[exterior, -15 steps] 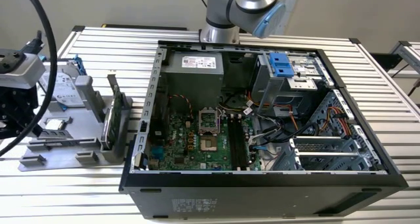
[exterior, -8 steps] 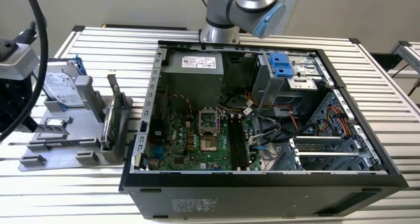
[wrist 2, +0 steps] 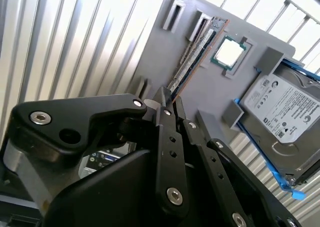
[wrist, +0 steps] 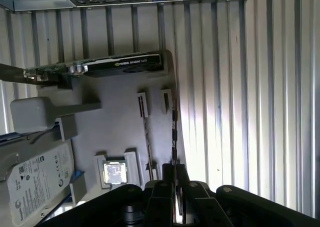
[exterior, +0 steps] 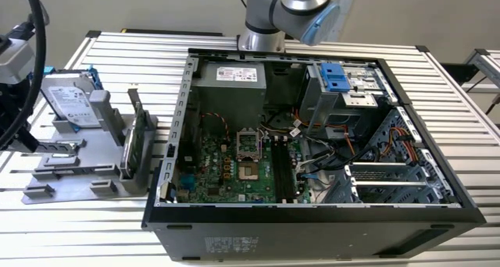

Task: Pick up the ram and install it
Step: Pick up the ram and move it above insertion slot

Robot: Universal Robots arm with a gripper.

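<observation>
The ram (wrist 2: 196,54) is a slim dark stick with chips along its side. It runs from my fingertips out over the grey parts tray (wrist 2: 165,52). In the first wrist view the ram (wrist: 174,136) appears edge-on as a thin dark line beside the tray's narrow slot holders (wrist: 143,105). My gripper (wrist: 174,168) is shut on one end of the ram, as both wrist views show, with the gripper (wrist 2: 167,99) narrow at the tip. In the exterior view the gripper (exterior: 17,123) hangs at the far left, over the tray's outer side and well away from the open computer case (exterior: 312,214).
On the tray (exterior: 86,156) a graphics card (exterior: 134,135) stands upright, with a hard drive (exterior: 74,106) on blue rails and a processor chip (wrist: 114,172). The case's motherboard (exterior: 226,167) lies at the exterior view's middle, with cables (exterior: 328,150) and drive bays to its right.
</observation>
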